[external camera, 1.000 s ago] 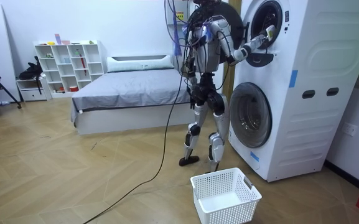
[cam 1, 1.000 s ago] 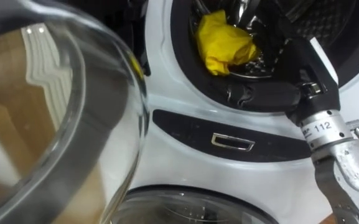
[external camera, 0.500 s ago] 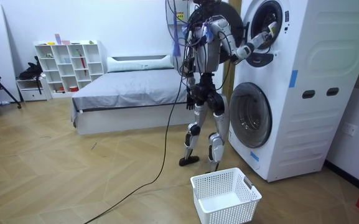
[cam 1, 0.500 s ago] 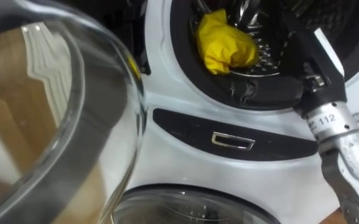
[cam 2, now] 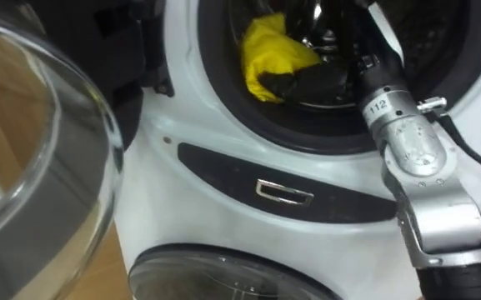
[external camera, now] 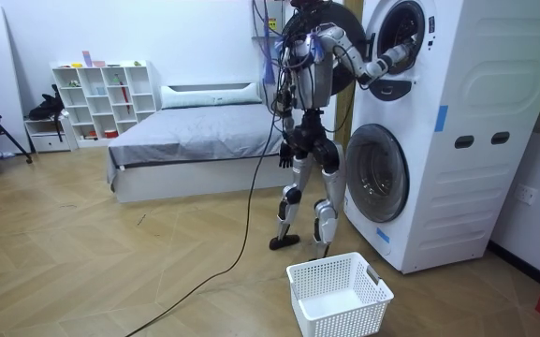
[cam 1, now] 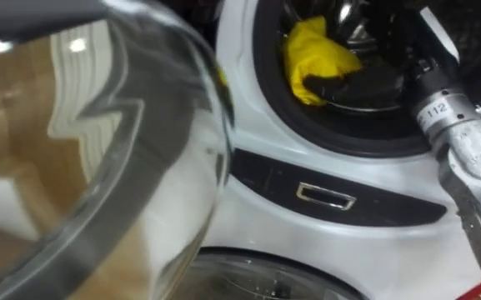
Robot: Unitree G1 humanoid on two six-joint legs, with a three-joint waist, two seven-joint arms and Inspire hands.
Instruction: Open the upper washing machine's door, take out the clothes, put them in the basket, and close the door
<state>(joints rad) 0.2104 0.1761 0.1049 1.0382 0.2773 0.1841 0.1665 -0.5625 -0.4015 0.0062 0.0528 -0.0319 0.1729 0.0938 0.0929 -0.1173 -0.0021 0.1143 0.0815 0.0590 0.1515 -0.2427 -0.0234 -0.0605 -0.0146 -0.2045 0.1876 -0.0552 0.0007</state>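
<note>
A yellow cloth (cam 1: 317, 50) lies at the front of the upper washing machine's drum (cam 1: 365, 33). My right hand (cam 1: 358, 83) is inside the drum opening, its dark fingers lying against the cloth's lower edge (cam 2: 265, 82). Whether they grip the cloth cannot be made out. In the room view I stand in front of the stacked machines (external camera: 438, 131) with my right arm (external camera: 382, 64) raised into the upper drum. My left hand (external camera: 287, 148) hangs by my hip.
The upper machine's round glass door (cam 1: 98, 158) stands swung open at my left, close to my head. The lower machine's door (cam 1: 248, 279) is below. A white laundry basket (external camera: 340, 295) sits on the floor by my feet. A bed (external camera: 195, 131) is behind me.
My right hand has moved further into the drum and now reaches the yellow cloth. The eye view has shifted, so the drum sits more to the right.
</note>
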